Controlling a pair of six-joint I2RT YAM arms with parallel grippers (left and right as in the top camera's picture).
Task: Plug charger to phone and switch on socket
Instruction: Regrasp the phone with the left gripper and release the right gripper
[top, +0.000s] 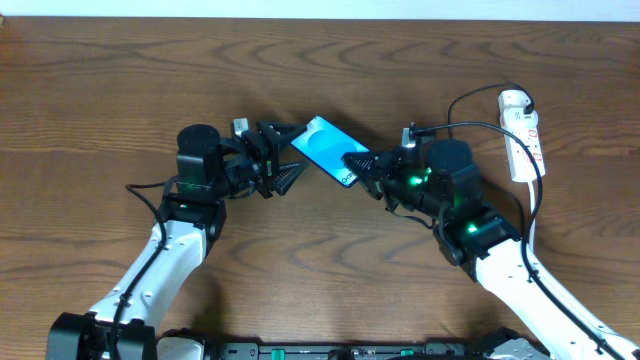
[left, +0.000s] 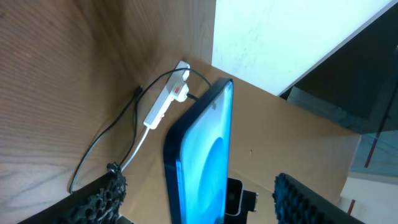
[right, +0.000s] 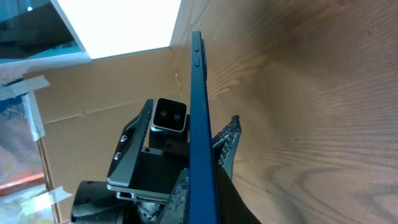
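One phone (top: 322, 146) sits clenched in the right jaws, left jaws gaping around it, one socket (top: 521, 140) apart.

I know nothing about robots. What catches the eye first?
The bright blue phone in the middle: the right gripper pinches one end, the left gripper stands open around the other. Off to the right lies a white power strip with a thin black cable looping from it.
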